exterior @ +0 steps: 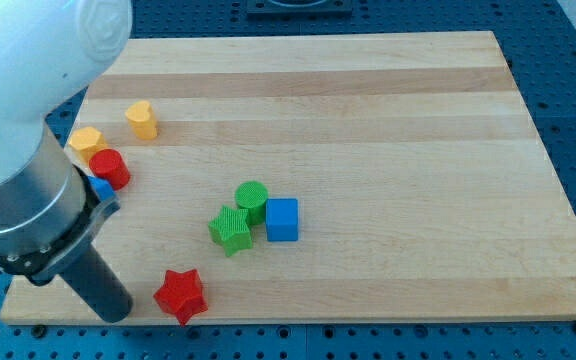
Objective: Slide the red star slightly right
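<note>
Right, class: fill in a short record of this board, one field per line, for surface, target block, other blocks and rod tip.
surface: wooden board
target: red star, near the view's bottom edge
centre cluster: green star, green cylinder, blue cube, close together
view's left: two yellow blocks, red cylinder, blue block partly hidden by the arm
my tip: just left of the red star, apart
</note>
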